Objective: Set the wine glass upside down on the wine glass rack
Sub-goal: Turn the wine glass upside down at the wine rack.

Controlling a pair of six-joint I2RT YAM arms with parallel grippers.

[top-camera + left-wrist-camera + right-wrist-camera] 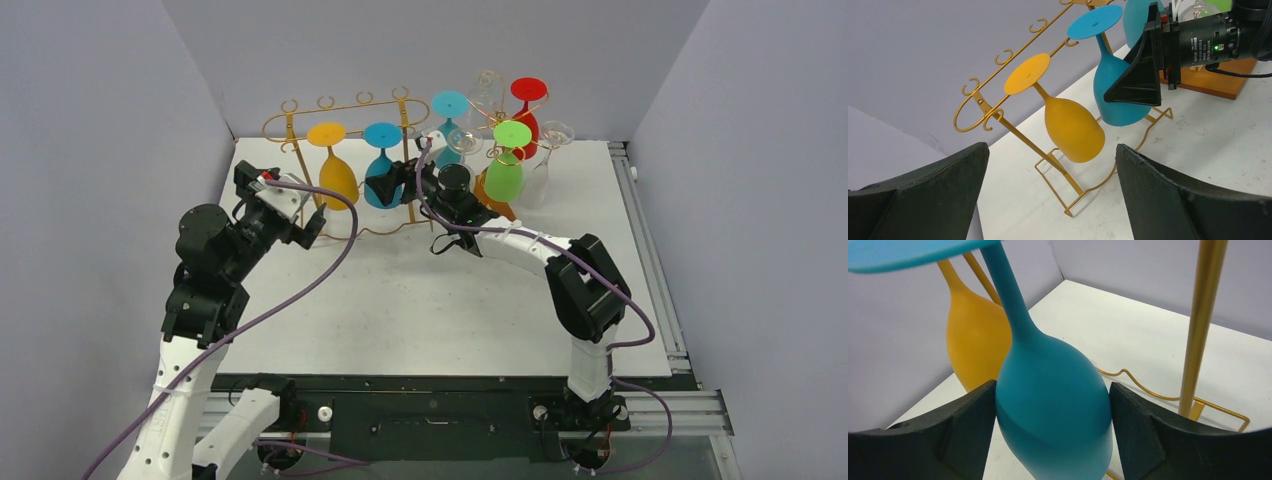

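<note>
**Mia:** Whose are those two black fingers [963, 430] right up close?

**Ben:** They belong to the right gripper [1053, 387]. It is clamped on the blue wine glass [1048, 405], one finger on each side of its fat round bowl.

**Mia:** Where is the glass?

**Ben:** It is on the gold rack [1015, 133], upside down. Its flat foot is up at the top rail and its bowl hangs down. The orange wine glass [1073, 130] hangs right beside it on the same rack, nearer the rack's looped end.

**Mia:** Will it break?

**Ben:** I think it could. It looks light, hard and very smooth, so it may slip. The thin stem looks like the weakest bit. The wide part of the bowl is the best place to hold, with a soft squeeze, not a hard one.

**Mia:** And the other arm?

**Ben:** The left gripper [312, 228] is wide open and holds nothing. It waits near the orange end of the rack and does not touch it.
</note>
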